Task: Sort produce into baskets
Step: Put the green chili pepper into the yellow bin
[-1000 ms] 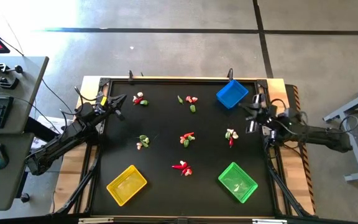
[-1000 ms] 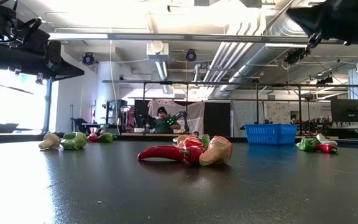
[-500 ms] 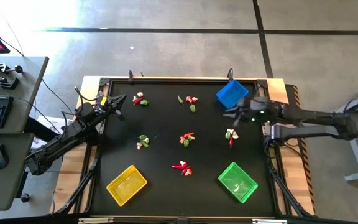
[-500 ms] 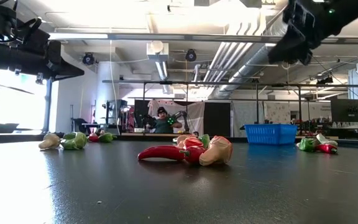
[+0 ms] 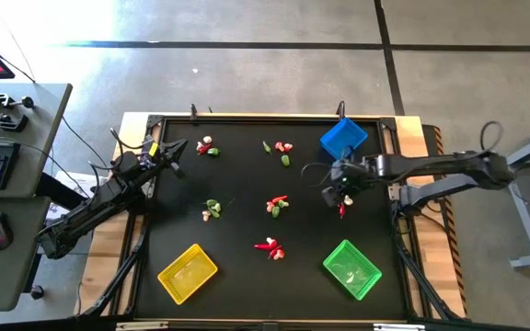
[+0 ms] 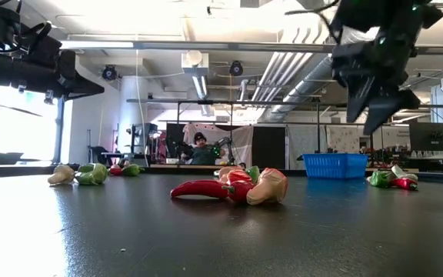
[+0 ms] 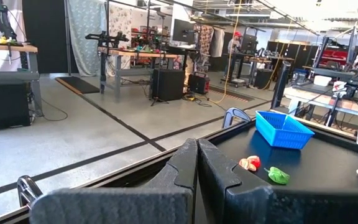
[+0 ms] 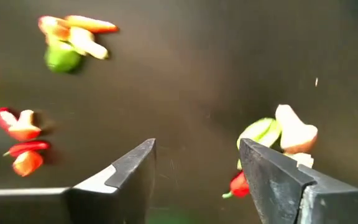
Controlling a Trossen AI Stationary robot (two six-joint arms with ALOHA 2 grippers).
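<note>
The yellow basket (image 5: 188, 272) and green basket (image 5: 351, 268) sit empty at the near edge of the desk (image 5: 237, 239), so no sorting is done yet. Little piles of toy vegetables (image 5: 277, 204) lie scattered across the middle. The right gripper (image 5: 336, 189) hangs over one pile (image 5: 342, 202) with fingers wide open and empty; farther back sit the blue basket (image 5: 342, 139) and the left gripper (image 5: 175, 149), fingers closed.

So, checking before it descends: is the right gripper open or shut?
Open. The right gripper shows a wide gap between its fingers, above the produce cluster.
</note>
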